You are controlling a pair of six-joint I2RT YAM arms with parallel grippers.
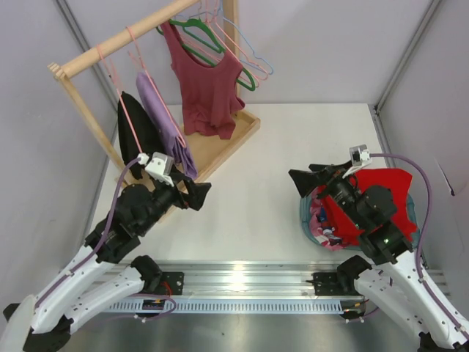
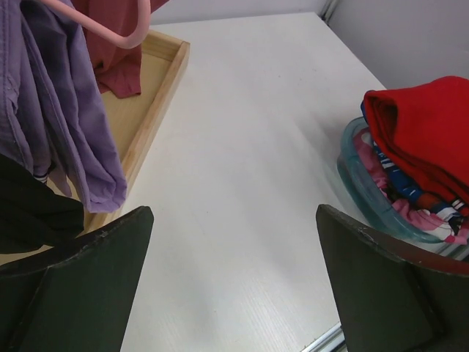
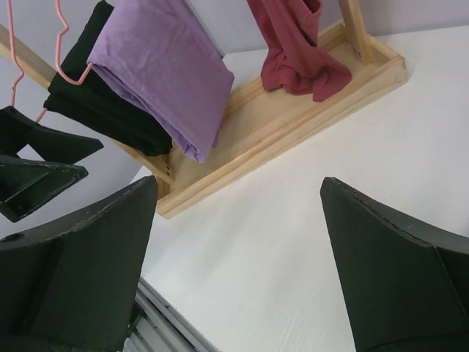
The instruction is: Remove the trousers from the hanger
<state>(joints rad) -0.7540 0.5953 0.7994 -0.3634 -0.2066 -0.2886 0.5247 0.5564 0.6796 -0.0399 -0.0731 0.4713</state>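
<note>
Table (image 1: 253, 165) wide between left pincer (image 1: 199, 196) and right pincer (image 1: 302, 176), both spread; trousers (image 1: 165, 117) near left.

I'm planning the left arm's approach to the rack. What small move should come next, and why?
Probably swing the left gripper leftward toward the lower edge of the trousers. Its jaws stand open and empty, while the trousers hang at the left of its view on the hanger.

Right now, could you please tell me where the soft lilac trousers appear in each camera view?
Top external: the soft lilac trousers hang upper left, between a black garment and a maroon sleeveless top.
Left wrist: trousers at the upper left edge.
Right wrist: trousers upper left of centre.
Shared landmark: the rack's wooden tray base.
</note>
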